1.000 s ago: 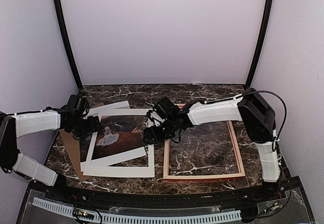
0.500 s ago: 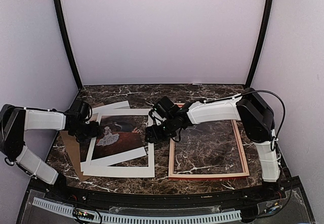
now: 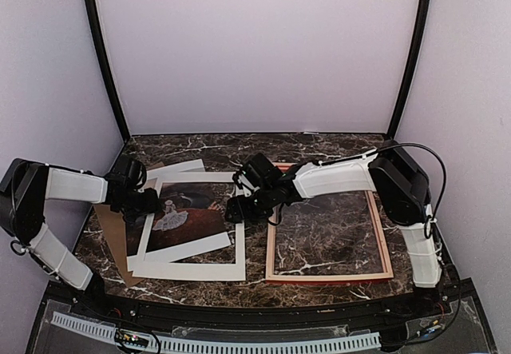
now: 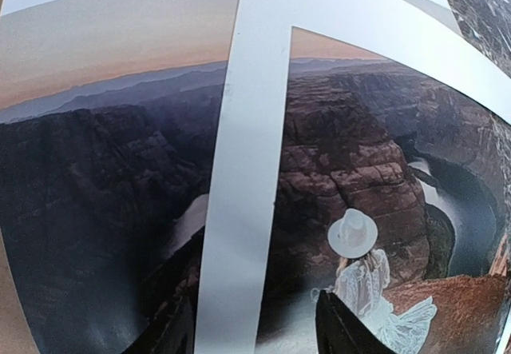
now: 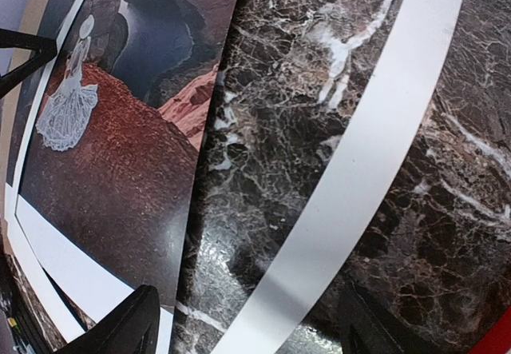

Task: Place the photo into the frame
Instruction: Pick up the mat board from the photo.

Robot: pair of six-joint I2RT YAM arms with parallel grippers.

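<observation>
Dark brown-red paper photo [image 3: 185, 224], with a white-dressed figure at centre and a white margin, lies flat on the left half of the dark marble table [image 3: 319, 150]. Its long axis runs near edge to far edge, tipped a little off square. A white card mat [image 3: 192, 272] with a cut-out window lies with it. In the left wrist view we see one mat rail crossing over the print. A plain brown backing board [image 3: 110, 234] pokes out underneath toward the table's left edge. The thin-railed rectangular frame [image 3: 327, 276], pale wood up with red showing along its near rail, lies on the right half, just beside the mat with a gap.

The left gripper [image 3: 148, 204] is low at the photo's left edge, fingers [image 4: 342, 332] part-way apart and straddling the mat rail, holding nothing. The right gripper [image 3: 236, 211] is at the photo's right edge, jaws wide, with a mat rail and bare marble between them and nothing held.

Key relation: the photo lies between the two claws and the frame lies right of both. We judge the right arm nearer the frame, so the carry goes rightward. We also judge the mat has to come off the print first.
</observation>
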